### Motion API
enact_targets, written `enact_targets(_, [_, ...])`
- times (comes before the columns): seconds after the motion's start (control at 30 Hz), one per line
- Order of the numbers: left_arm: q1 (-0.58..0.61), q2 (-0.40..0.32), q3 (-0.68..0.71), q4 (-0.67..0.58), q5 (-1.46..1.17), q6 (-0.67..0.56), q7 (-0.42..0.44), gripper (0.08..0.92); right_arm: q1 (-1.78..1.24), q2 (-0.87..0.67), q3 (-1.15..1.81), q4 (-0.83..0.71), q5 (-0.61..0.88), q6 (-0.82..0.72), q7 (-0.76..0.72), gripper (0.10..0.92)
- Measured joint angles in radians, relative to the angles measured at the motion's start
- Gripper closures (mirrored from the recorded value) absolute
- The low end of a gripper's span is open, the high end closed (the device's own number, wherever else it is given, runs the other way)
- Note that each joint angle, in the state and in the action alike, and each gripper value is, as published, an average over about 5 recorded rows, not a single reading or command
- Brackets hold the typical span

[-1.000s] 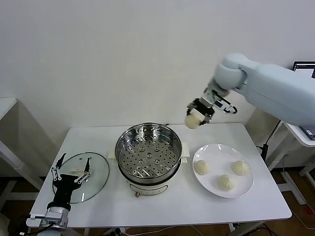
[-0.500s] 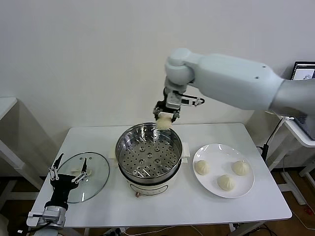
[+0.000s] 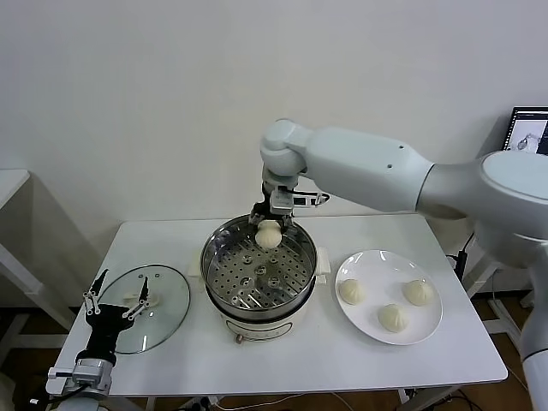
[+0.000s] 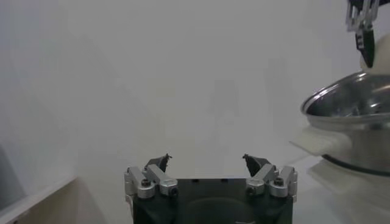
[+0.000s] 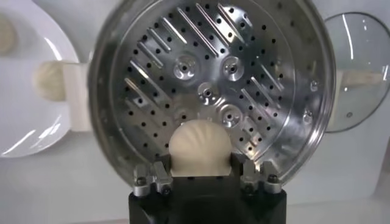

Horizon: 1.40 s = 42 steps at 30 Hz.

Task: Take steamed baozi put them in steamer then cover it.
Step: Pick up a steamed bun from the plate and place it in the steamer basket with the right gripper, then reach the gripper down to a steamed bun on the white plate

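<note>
- Overhead, from the head view, the right gripper (image 3: 269, 224) hangs above the far rim of the steamer (image 3: 258, 270), its jaws closed on one baozi (image 3: 269, 235). Three more buns (image 3: 391, 302) sit on the white plate (image 3: 431, 330). The left gripper (image 3: 117, 300) waits spread wide at the glass cover (image 3: 168, 295).
- Left wrist view: its fingers (image 4: 159, 163) gape apart, empty.
- Right wrist view: the bun (image 5: 200, 148) is pinched between both jaws, over the perforated tray (image 5: 207, 79).

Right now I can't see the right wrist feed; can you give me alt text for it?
The right gripper holds a cream-white pleated dough bun directly above the round shiny perforated steel steamer, which is empty. A flat white plate with more buns lies on one side, and a clear glass lid lies on the table on the other.
</note>
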Motion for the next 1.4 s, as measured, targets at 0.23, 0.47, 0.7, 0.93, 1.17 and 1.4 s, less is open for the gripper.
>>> enact_targets(0.23, [0.002,-0.002,-0.003,0.001,-0.002,-0.004,0.006,0.177,-0.045,0.026,0.016,-0.059,-0.031,0.010,0.008,0.364])
enact_targets(0.47, [-0.002,-0.003,-0.001,0.005,-0.002,-0.004,0.006,0.177,-0.077,0.045,0.033,-0.098,-0.053,0.015,0.013,0.364])
enact_targets(0.7, [-0.006,-0.002,-0.004,0.011,-0.002,-0.005,0.005,0.177,-0.094,0.053,0.044,-0.115,-0.062,0.017,0.019,0.253])
enact_targets(0.93, [-0.007,-0.004,-0.005,0.018,-0.002,-0.004,0.003,0.177,-0.083,0.040,0.060,-0.108,-0.043,0.012,0.016,0.203])
enact_targets(1.17, [-0.004,-0.003,0.002,0.012,-0.002,-0.002,0.001,0.177,0.016,-0.047,0.050,-0.025,0.091,-0.072,-0.035,0.203])
enact_targets(1.4, [0.000,0.004,0.012,-0.003,-0.002,0.001,0.001,0.177,0.144,-0.231,-0.019,0.109,0.323,-0.318,-0.106,0.203])
